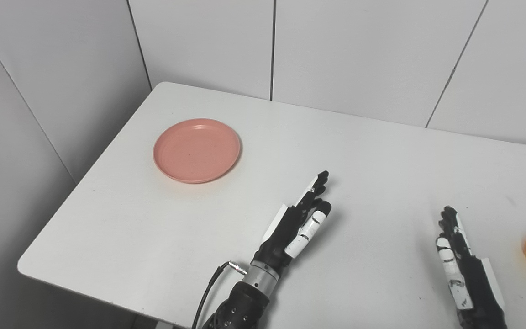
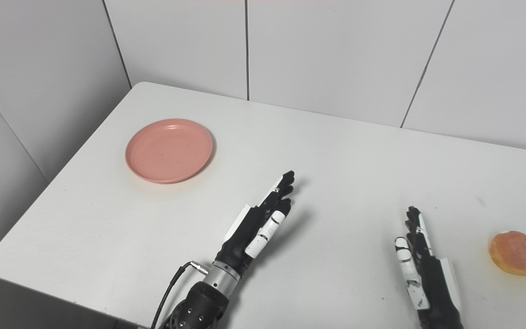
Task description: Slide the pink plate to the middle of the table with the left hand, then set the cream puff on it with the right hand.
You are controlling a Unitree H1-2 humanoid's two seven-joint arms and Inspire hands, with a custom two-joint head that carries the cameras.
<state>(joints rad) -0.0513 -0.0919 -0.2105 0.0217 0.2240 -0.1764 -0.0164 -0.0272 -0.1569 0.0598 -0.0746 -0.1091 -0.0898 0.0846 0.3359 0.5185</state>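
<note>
The pink plate (image 1: 197, 150) lies empty on the white table (image 1: 359, 155), toward its far left. The cream puff (image 2: 515, 252), round and orange-brown, lies near the right edge of the table. My left hand (image 1: 300, 218) is open, fingers straight, over the middle front of the table, to the right of the plate and apart from it. My right hand (image 2: 419, 262) is open, fingers straight, near the front edge, to the left of the cream puff and not touching it.
White panelled walls (image 1: 336, 50) stand close behind the table and along its left side. The table's left and front edges (image 1: 89, 292) drop off near my left arm. A black cable (image 1: 206, 292) runs from the left wrist.
</note>
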